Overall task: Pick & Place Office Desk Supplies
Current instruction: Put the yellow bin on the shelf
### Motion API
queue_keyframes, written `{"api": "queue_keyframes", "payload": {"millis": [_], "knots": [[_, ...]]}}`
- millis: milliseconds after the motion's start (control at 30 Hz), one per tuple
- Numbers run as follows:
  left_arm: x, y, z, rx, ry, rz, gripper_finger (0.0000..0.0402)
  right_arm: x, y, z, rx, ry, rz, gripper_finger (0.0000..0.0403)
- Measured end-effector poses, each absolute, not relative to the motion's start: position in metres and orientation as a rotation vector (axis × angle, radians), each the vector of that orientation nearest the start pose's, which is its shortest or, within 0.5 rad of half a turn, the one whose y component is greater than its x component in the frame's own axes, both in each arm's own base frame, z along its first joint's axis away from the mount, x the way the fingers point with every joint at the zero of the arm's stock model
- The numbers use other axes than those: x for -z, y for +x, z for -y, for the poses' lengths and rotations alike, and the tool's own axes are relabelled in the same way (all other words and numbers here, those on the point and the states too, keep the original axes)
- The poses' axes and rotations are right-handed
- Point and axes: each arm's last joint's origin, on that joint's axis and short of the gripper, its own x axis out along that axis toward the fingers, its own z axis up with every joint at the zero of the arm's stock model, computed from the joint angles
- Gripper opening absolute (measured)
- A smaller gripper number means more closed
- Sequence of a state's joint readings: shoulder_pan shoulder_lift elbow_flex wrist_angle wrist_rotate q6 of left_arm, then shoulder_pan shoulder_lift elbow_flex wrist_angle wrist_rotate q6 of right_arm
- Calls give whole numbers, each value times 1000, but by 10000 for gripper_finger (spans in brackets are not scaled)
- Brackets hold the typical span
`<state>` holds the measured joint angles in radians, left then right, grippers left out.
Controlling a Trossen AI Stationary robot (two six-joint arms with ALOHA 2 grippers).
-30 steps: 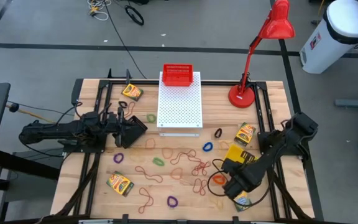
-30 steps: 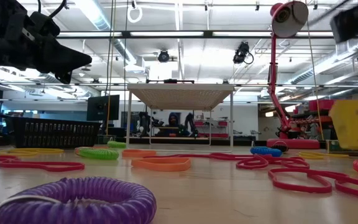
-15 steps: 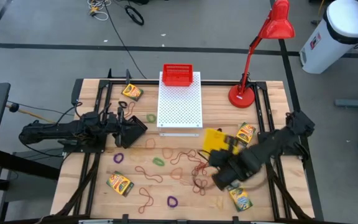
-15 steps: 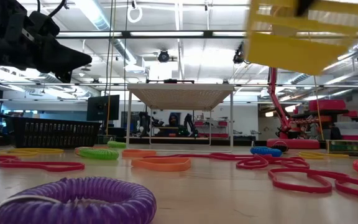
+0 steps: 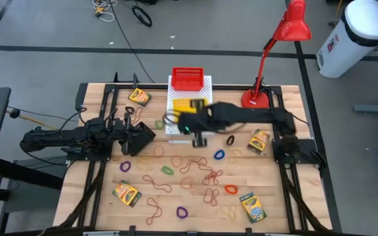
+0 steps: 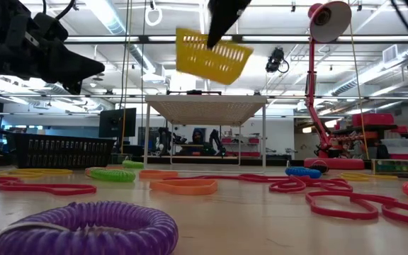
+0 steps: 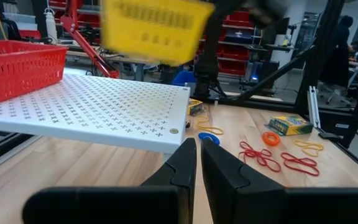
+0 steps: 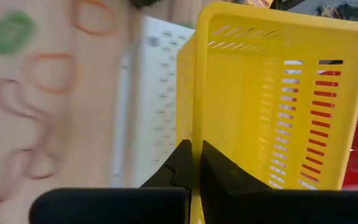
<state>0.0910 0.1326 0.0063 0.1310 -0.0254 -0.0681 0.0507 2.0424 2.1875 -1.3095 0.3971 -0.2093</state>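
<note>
Four small yellow-and-green crayon boxes (image 5: 139,97) lying flat, scattered toward the table's corners: one far left by the board, one near left (image 5: 126,193), one on the right (image 5: 259,141), one near right (image 5: 252,206). Thin reddish-brown rubber bands (image 5: 199,176) tangled loosely mid-table. Little elastic loops dotted around: purple (image 5: 182,212), green (image 5: 167,170), blue (image 5: 219,155), orange (image 5: 231,189), black (image 5: 230,139). All resting on the wood.

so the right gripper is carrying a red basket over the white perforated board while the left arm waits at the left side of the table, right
Not quite: the basket in the right gripper is yellow, not red. The right wrist view shows its fingers shut on the yellow basket wall, and the high view shows it above the white perforated board. The red basket sits at the board's far end. The left gripper does wait at the left.
</note>
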Motion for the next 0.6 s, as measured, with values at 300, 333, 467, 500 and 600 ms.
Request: {"api": "queue_keyframes", "payload": {"millis": [300,333,467,500,600], "knots": [[-168,105,-10,-116,-70,9,30,-320,431,33,196,-417,-1252,10],[-168,105,-10,-116,-64,9,30,-319,431,34,199,-415,-1250,10],[-168,105,-10,-116,-59,9,30,-321,434,38,215,-398,-1215,12],[-168,105,-10,-116,-59,9,30,-321,434,40,220,-389,-1210,13],[-168,105,-10,-117,-57,8,30,-322,435,44,218,-361,-1193,13]]}}
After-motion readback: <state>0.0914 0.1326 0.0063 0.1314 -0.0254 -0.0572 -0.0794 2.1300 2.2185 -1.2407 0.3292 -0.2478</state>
